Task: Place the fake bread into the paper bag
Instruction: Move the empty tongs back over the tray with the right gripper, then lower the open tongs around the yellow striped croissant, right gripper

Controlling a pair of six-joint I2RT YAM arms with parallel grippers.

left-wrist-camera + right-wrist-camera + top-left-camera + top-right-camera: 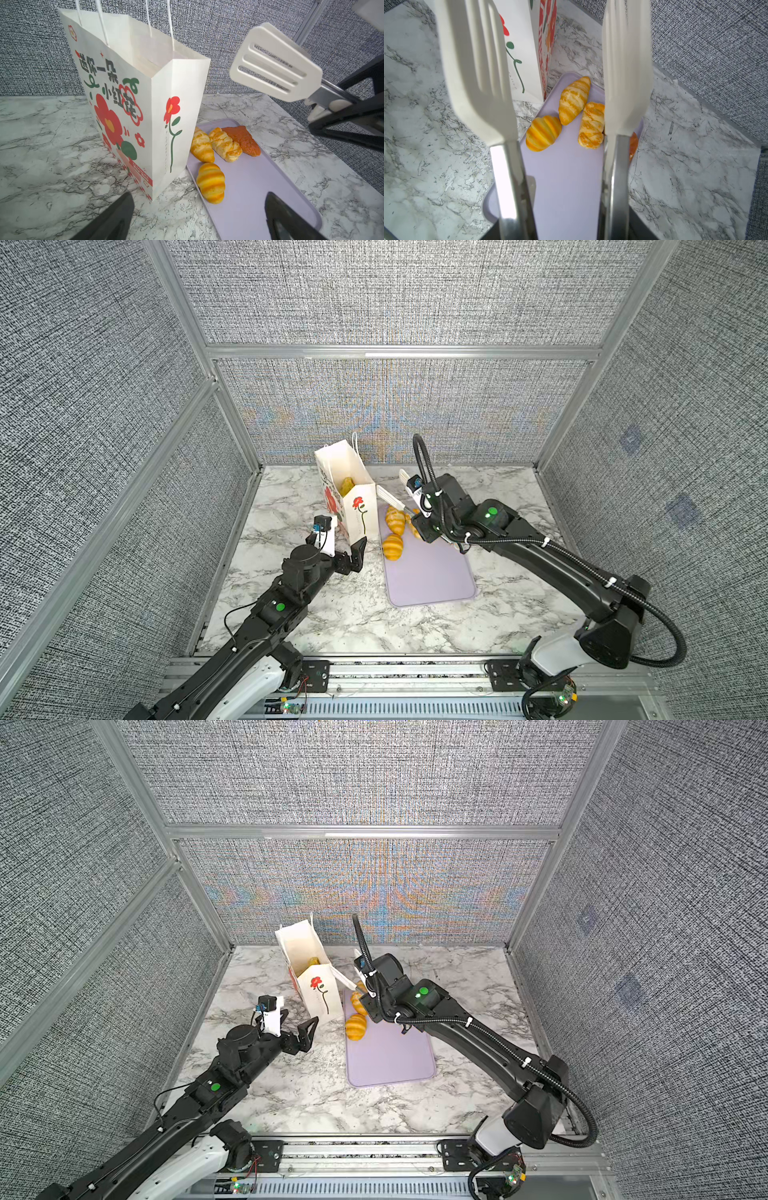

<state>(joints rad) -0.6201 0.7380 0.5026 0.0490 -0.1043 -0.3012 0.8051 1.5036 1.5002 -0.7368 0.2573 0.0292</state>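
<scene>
The white paper bag (pixel 359 506) (pixel 320 990) (pixel 128 93) stands open on the marble, and one yellow piece of fake bread (pixel 347 486) shows inside it. A striped croissant (pixel 211 182) (pixel 543 133), two paler croissants (pixel 201 145) (pixel 225 144) and a darker triangular pastry (pixel 243 139) lie on the lavender tray (pixel 432 576). My left gripper (pixel 336 545) (pixel 198 199) is open and empty by the bag's near corner. My right gripper (pixel 422 524) (pixel 566 228) is shut on white-bladed metal tongs (pixel 274 68) (pixel 475 68). The blades hang apart above the pastries with nothing between them.
The tray lies right beside the bag, its near half bare (pixel 390 1056). Grey fabric walls with aluminium posts (pixel 232 418) close in the marble table (pixel 332 614) on three sides. The bag's cord handles (pixel 104 25) stand upright.
</scene>
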